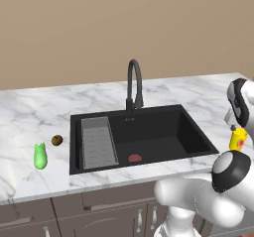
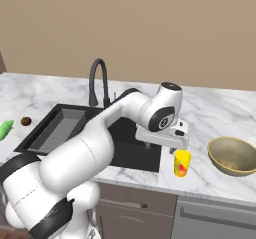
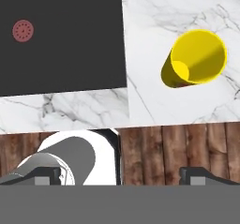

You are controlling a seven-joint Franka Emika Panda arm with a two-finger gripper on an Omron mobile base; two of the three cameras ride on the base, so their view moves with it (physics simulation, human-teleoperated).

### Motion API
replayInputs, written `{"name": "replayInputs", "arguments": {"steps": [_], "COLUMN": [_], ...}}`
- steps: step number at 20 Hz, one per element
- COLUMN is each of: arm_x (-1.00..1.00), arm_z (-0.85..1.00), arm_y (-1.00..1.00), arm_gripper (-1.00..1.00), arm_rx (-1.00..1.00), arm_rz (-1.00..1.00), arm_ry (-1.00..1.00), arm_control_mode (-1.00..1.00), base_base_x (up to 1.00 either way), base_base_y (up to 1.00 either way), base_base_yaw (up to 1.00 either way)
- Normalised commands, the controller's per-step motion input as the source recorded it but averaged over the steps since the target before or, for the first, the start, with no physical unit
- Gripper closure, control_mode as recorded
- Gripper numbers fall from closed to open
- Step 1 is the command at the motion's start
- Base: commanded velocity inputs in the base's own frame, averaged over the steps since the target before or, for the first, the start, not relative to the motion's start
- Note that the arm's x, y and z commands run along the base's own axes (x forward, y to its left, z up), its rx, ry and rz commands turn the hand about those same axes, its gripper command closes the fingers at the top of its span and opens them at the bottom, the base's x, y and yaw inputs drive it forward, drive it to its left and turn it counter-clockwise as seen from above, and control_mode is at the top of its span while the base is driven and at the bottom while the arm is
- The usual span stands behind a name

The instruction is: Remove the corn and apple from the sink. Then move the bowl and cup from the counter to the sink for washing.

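On the counter left of the sink, the corn and apple already lie clear of the basin. The cup at the front edge and the bowl further right await washing, with the spread, empty gripper up and to the left of the cup. No writing is legible.

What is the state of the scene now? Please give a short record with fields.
corn: on counter, left of sink; point
apple: on counter beside corn
sink: holds no corn, apple, bowl or cup
cup: upright on counter, right of sink
bowl: on counter, right of cup
gripper: open, up and to the left of cup, holding nothing
done: corn and apple out
left: cup and bowl into sink
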Motion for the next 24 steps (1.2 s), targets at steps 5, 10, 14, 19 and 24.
{"name": "replayInputs", "arguments": {"steps": [5,10,14,19,24], "arm_x": [0.15,0.18,0.16,0.12,0.0], "arm_z": [-0.09,-0.09,-0.1,-0.09,-0.09], "arm_y": [-0.03,-0.05,-0.09,-0.12,-0.15], "arm_gripper": [-1.0,-1.0,-1.0,-1.0,-1.0], "arm_rx": [-0.02,-0.02,0.0,0.0,0.0], "arm_rz": [0.0,0.0,0.0,0.0,-0.02], "arm_ry": [0.0,0.0,0.0,0.0,0.0], "arm_control_mode": [-1.0,-1.0,-1.0,-1.0,-1.0], "base_base_x": [0.0,0.0,0.0,0.0,0.0], "base_base_y": [0.0,0.0,0.0,0.0,0.0], "base_base_yaw": [0.0,0.0,0.0,0.0,0.0]}}
